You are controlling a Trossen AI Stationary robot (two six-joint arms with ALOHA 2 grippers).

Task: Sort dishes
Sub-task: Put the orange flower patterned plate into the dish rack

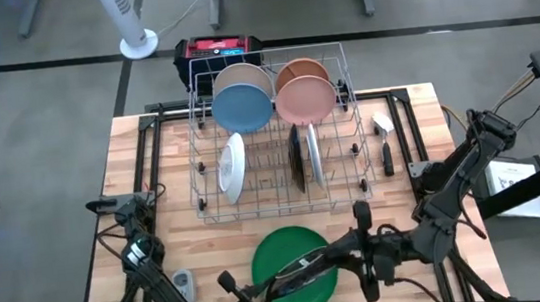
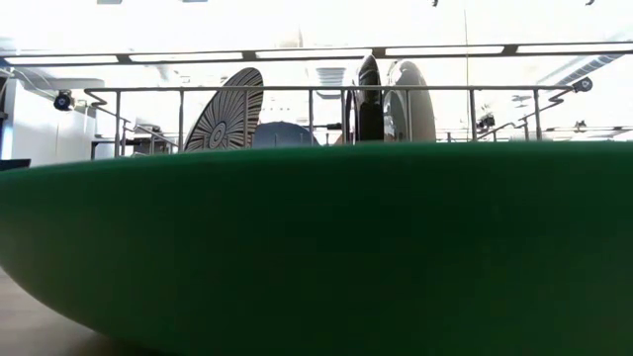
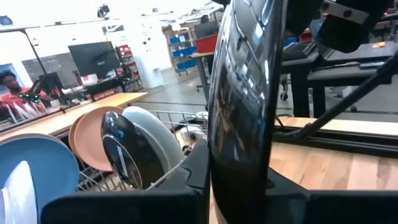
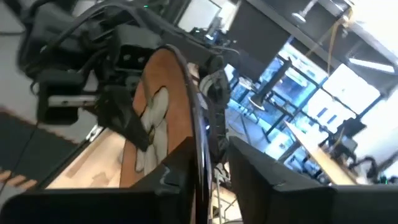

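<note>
Counting, we are seeing most dishes (image 1: 242,109) racked (image 1: 277,198), green plate (image 1: 283,252) left; left gripper (image 1: 353,253) clamping brown plate (image 3: 245,93), right gripper (image 1: 386,246) loosely parted around it.

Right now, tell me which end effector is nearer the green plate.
Left. Left end effector, gripping a dark plate, hangs over the green plate's left side; right end effector sits over its right rim.

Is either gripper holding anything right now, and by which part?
The left gripper clamps the upright dark brown plate by its rim. The right gripper straddles the rim too; whether it grips cannot be told.
</note>
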